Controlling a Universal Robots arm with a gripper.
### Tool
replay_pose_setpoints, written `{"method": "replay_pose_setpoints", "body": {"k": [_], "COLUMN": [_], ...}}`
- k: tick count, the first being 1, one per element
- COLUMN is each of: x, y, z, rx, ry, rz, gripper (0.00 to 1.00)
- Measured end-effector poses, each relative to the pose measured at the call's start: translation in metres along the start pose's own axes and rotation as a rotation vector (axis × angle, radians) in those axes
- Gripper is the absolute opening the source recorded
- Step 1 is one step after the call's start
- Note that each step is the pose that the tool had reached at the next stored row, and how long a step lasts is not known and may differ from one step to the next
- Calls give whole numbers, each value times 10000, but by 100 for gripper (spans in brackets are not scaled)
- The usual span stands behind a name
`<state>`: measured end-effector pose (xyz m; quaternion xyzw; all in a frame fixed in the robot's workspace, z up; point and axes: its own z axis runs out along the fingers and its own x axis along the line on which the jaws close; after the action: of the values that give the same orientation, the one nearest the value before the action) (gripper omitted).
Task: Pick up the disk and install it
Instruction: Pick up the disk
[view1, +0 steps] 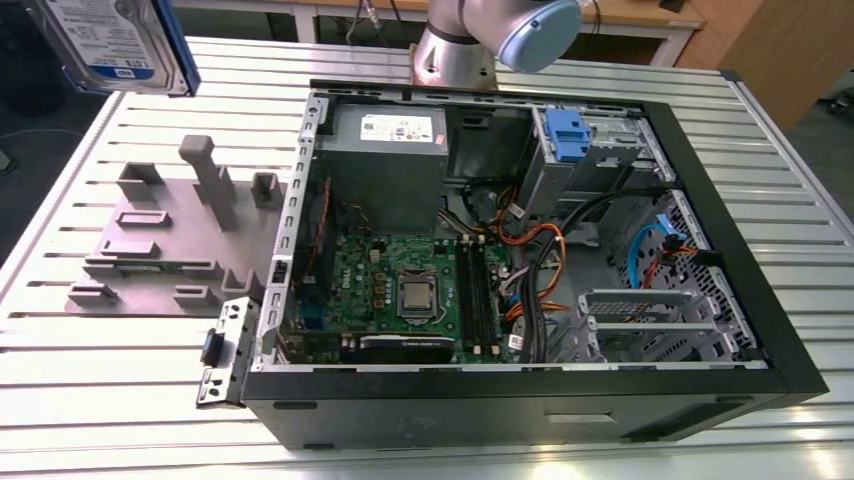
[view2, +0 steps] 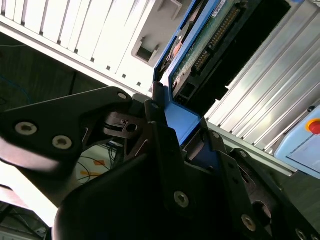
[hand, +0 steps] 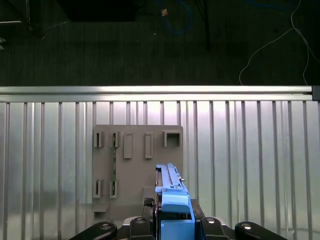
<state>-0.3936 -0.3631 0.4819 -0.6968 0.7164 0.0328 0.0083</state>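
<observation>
— What's biggest here?
— The slatted table (view1: 107, 420). An open computer case (view1: 467, 410) fills the exterior view's right side of it.
— And left of the case?
— A grey slotted holder (view1: 147, 240), lying flat just beside it.
— Where's the disk (view1: 114, 45)?
— In the air over the table's far left corner, label showing, well apart from the case.
— The gripper (view2: 182, 127)?
— Its fingers are clamped on the disk's blue bracket, as the second wrist view shows.
</observation>
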Motion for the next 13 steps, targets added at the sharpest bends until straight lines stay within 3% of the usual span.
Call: {"method": "replay_pose_setpoints", "body": {"k": [13], "x": [51], "y": [-128], "z": [-7], "rx": [1], "ry": [14], "rz": [1], "gripper": [36]}}
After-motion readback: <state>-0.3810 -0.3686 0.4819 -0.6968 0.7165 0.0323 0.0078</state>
